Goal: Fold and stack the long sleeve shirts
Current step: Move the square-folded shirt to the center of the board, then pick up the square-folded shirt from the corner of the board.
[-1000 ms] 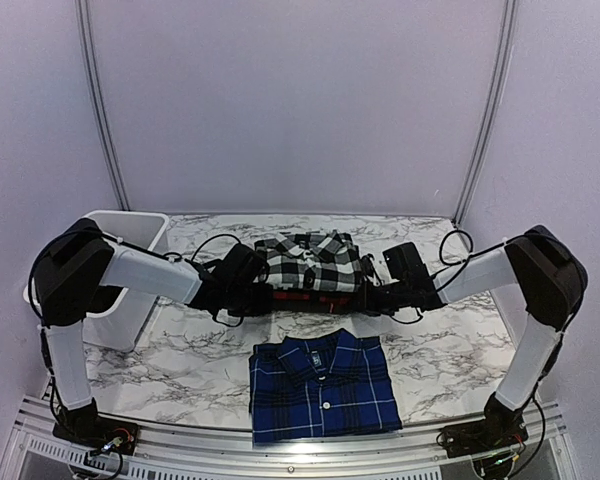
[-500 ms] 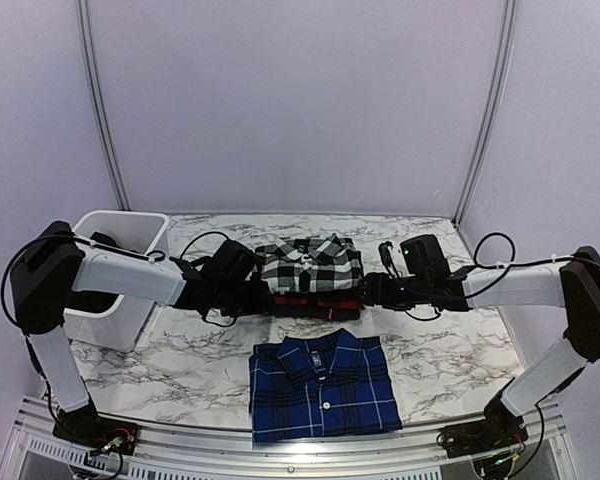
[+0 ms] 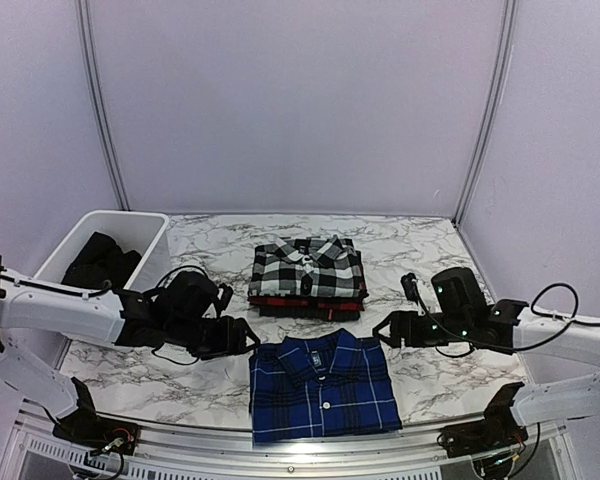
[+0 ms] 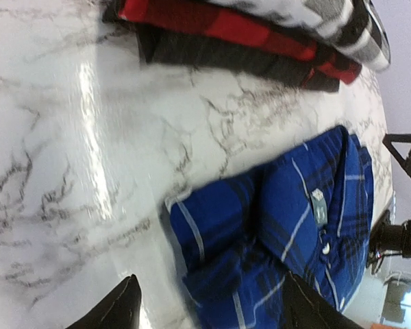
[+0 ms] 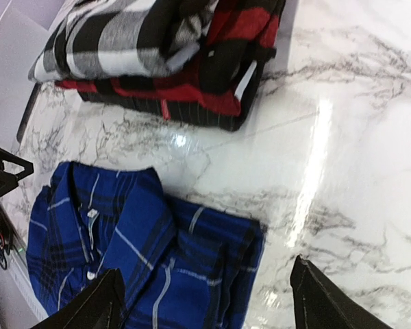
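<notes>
From above, the folded blue shirt (image 3: 323, 385) lies at the front of the table (image 3: 430, 245), apart from the stack of black-and-white shirt (image 3: 308, 268) on red-and-black shirt (image 3: 305, 302), with the left gripper (image 3: 244, 337) and right gripper (image 3: 387, 329) low beside its 2 far corners. The left wrist view shows wide, empty jaws facing a corner. The right wrist view shows the same, so a pinch missing lower layers would likely spill the fold.

A glossy white tabletop (image 3: 180, 375) veined in grey fills the booth. Plain pale lilac walls (image 3: 290, 100) rise behind it and at both sides, met by two grey corner strips (image 3: 100, 110). A metal rail (image 3: 220, 445) lines its near edge. A white tub (image 3: 155, 245) stands at its far-left corner. Glare (image 4: 89, 137) streaks its surface.
</notes>
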Controlling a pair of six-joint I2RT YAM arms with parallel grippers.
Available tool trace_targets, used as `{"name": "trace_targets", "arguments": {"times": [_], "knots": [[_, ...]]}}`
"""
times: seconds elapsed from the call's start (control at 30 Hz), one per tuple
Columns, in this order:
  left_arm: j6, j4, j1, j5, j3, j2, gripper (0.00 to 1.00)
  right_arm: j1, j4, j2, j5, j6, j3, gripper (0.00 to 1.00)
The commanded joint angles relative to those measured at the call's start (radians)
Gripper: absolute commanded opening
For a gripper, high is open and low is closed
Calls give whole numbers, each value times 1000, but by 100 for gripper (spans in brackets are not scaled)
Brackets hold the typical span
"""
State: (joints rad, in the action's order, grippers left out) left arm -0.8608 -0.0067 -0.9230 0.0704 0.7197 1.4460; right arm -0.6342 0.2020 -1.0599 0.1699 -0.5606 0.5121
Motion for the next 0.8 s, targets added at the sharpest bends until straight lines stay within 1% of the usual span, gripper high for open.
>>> {"name": "trace_targets", "arguments": {"times": [0.0, 0.07, 0.13, 0.27, 0.4, 0.43, 0.47, 0.63, 0.77], "knots": [[-81, -33, -71, 67, -86, -119, 73, -88, 101, 95, -22, -79, -50, 80], [-98, -38, -100, 68, -118, -142, 73, -143, 102, 125, -34, -112, -75, 81], [-119, -35, -126, 68, -142, -142, 73, -202, 98, 132, -51, -148, -93, 85], [-127, -5, -174, 76, -130, -98, 73, -270, 109, 117, -107, -183, -109, 87], [-144, 43, -193, 91, -113, -36, 73, -280, 121, 124, -135, -204, -128, 92], [-150, 47, -197, 86, -111, -23, 73, -280, 128, 126, -141, -206, -131, 97], [-157, 46, -198, 80, -111, -11, 73, -280, 132, 127, -144, -208, -135, 98], [-204, 45, -201, 54, -111, 41, 67, -280, 116, 124, -124, -221, -164, 98], [-206, 46, -207, 56, -86, 92, 61, -280, 88, 88, -106, -220, -173, 90]]}}
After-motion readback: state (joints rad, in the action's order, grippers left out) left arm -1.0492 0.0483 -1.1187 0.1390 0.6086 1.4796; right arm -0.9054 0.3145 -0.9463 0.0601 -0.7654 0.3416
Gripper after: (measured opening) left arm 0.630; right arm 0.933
